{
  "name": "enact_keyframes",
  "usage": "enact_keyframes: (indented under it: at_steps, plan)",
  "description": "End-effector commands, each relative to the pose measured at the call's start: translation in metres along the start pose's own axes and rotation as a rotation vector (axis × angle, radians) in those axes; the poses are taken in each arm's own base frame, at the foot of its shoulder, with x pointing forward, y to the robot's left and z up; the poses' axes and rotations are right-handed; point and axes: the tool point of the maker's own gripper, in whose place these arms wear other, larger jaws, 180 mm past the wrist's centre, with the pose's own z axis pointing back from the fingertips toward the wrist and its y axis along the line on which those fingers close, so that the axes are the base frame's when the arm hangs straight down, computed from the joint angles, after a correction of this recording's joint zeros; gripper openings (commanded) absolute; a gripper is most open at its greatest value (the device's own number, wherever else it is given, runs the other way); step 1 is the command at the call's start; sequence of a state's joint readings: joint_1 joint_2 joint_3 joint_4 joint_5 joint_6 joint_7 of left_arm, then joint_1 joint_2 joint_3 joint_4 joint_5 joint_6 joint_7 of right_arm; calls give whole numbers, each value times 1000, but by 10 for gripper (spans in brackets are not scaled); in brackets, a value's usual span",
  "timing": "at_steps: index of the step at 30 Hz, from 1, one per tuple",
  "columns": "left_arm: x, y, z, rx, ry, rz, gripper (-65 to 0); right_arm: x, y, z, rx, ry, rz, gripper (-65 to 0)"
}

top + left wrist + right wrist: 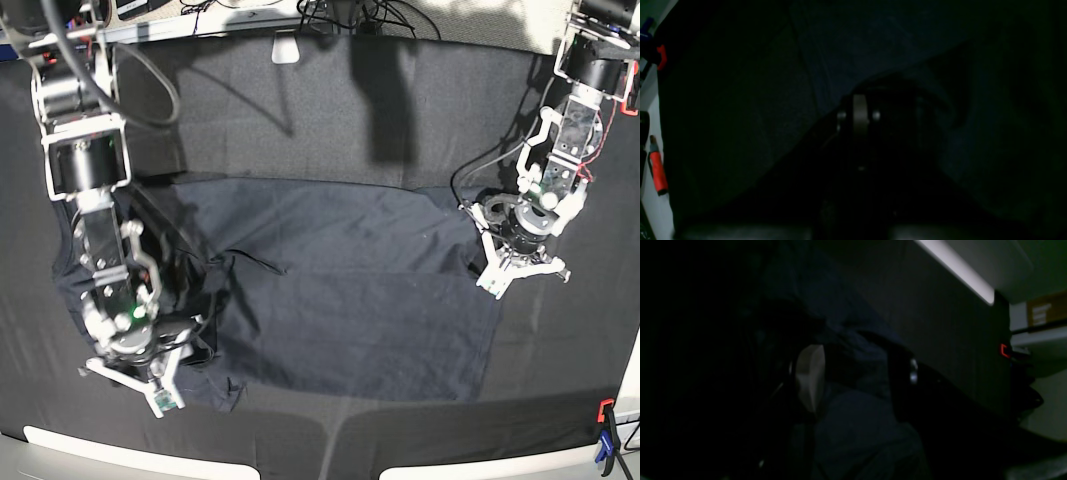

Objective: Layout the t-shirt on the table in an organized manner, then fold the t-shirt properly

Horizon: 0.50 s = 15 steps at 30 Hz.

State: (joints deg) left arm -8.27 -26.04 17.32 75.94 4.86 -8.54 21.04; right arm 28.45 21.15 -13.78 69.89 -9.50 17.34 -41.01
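1. Black cloth-covered table (330,100) filling the base view, creased, with a red and blue clamp (606,442) at the near corner on the left arm's side.
2. Dark navy t-shirt (350,290) spread flat across the middle, broad body smooth, hem edge toward the left arm; the end by the right arm bunched and rumpled, cloth heaped under that arm.
3. Laying-out step in hand, by the look of it; no fold made yet, judging from the single flat layer.
4. Right gripper (140,385) up above the bunched end, white finger (810,376) and dark finger standing apart with navy cloth lying below them; spread, not pinching anything firmly as far as the dim wrist view shows.
5. Left gripper (520,275) at the shirt's edge; pressed together, pinching the navy cloth, wrist view too dark to add much.
6. Next move calling, in all likelihood, for a fresh pinch on the rumpled end and a pull outward to flatten the sleeve and collar area.
7. Then an even grip at both ends before any fold.
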Motion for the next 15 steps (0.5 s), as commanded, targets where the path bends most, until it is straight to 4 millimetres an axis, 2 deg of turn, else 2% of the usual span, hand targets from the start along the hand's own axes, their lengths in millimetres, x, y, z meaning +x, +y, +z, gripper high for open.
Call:
enact_keyframes:
  at_steps: [1,4,10,15]
  plan:
    - [16,17,0,40,-46,-4,-650,19,-8,7,35,-52,17,-355]
    - [15,17,0,40,-42,-4,-650,16,15,18,214,-50,70,-355]
    - [15,17,0,40,-43,-4,-650,2,3,48,296,18,76,-355]
    - [15,17,0,40,-43,-4,-650,-31,24,63,459,130,85,-355]
